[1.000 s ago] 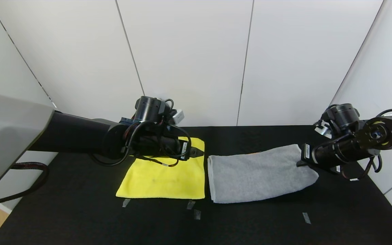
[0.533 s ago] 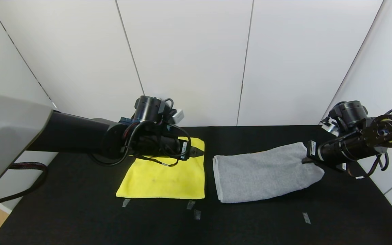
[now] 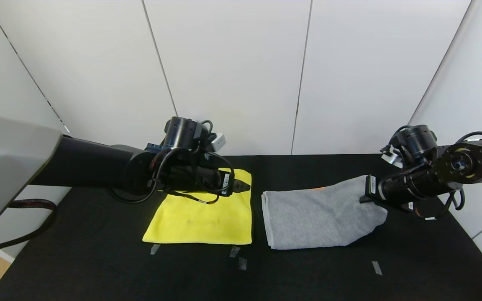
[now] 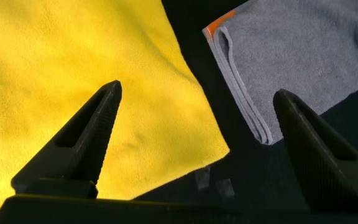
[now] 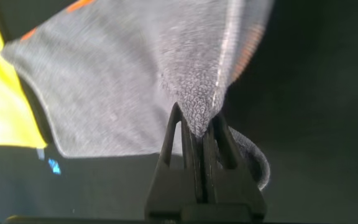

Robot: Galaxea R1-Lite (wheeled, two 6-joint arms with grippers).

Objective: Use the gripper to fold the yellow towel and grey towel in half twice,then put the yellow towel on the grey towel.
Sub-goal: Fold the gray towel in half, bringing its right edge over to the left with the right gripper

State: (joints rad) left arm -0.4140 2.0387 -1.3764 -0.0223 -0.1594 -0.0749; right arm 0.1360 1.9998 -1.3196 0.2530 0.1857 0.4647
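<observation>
on the black table (image 3: 98,267), the right gripper (image 3: 366,196) is clamped on the large grey terry towel's (image 3: 316,217) corner to fold it; the left gripper (image 3: 241,186), jaws apart, hovers over the bright yellow microfibre towel (image 3: 199,221).

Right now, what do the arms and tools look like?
Both arms are black cylindrical links with looped black cables at the wrists and small white labels near the tools. The left tool has two black, wedge-shaped fingers tapering to points. The right tool has slim black ribbed fingers. A red-black braided cable hangs by the left shoulder.
</observation>
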